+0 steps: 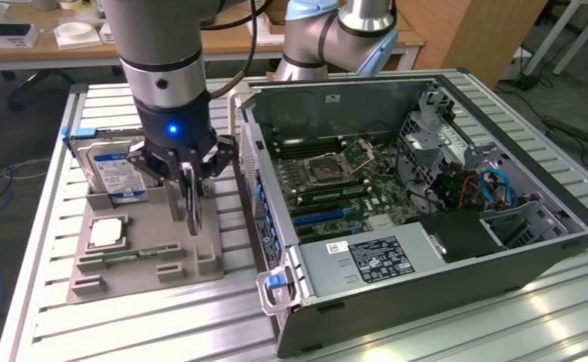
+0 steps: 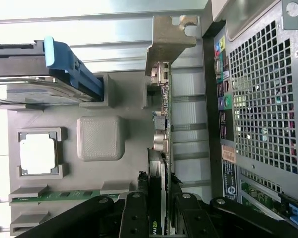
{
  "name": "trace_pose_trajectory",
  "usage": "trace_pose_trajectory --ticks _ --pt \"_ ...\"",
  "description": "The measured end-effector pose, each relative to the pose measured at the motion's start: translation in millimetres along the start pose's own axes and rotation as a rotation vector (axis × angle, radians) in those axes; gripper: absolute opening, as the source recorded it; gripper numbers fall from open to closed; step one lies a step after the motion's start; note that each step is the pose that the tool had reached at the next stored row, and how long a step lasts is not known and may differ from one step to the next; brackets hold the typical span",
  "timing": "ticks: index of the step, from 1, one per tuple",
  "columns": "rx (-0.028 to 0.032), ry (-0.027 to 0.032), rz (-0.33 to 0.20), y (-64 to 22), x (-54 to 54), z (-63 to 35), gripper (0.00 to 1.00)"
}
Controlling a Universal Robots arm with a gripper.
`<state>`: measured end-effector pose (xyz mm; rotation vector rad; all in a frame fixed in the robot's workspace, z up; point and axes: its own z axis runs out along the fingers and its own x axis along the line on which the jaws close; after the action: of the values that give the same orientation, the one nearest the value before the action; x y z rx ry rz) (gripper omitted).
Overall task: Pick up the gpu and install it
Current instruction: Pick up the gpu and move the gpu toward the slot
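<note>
The gpu [image 1: 192, 210] stands on edge over the grey parts holder [image 1: 143, 226], just beside the open computer case [image 1: 395, 256]. My gripper [image 1: 191, 188] comes down on it from above and is shut on its top edge. In the wrist view the gpu [image 2: 162, 124] runs edge-on away from my gripper [image 2: 161, 218], with one finger [image 2: 134, 213] on each face of the card. Its metal end bracket [image 2: 168, 42] is at the far end. I cannot tell whether the card rests in the holder's slot or hangs just above it.
On the holder are a silver hard drive with a blue label [image 1: 118, 170], a CPU [image 1: 106, 232] and a RAM stick [image 1: 133, 255]. The case's motherboard [image 1: 339, 177] lies exposed. The case's rear panel [image 2: 258, 99] is close beside the card. A second arm [image 1: 335, 38] stands behind.
</note>
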<state>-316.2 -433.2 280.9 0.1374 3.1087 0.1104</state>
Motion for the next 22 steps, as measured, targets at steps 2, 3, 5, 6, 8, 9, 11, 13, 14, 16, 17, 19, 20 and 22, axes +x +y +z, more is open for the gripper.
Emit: trace_pose_trajectory --ticks 2,3,5,6,8,9,11,13,14,16,17,19,20,22 --pt "-0.0043 0.0008 -0.003 0.1 0.0 -1.0 0.27" --pt "-0.0063 0.0011 -0.005 0.1 0.0 -1.6 0.27" --pt "-0.0113 0.0018 -0.008 0.2 -0.1 -3.6 0.27" --pt "-0.0142 0.0020 -0.009 0.3 -0.2 -4.8 0.27" --pt "-0.0194 0.0026 -0.012 0.4 -0.2 -6.9 0.27" --pt "-0.0221 0.0029 -0.013 0.5 -0.2 -8.0 0.27" --pt "-0.0267 0.0033 -0.016 0.6 -0.2 -10.2 0.27" --pt "-0.0304 0.0034 -0.019 0.8 -0.2 -12.1 0.27" --pt "-0.0320 0.0033 -0.021 0.8 -0.2 -13.0 0.27" --pt "-0.0352 0.0033 -0.025 0.9 -0.2 -14.4 0.27" --pt "-0.0368 0.0033 -0.027 1.0 -0.2 -15.3 0.27" --pt "-0.0410 0.0031 -0.029 1.1 -0.2 -17.9 0.27" --pt "-0.0434 0.0031 -0.030 1.3 -0.2 -19.4 0.27" --pt "-0.0486 0.0033 -0.032 1.4 -0.2 -22.5 0.27"
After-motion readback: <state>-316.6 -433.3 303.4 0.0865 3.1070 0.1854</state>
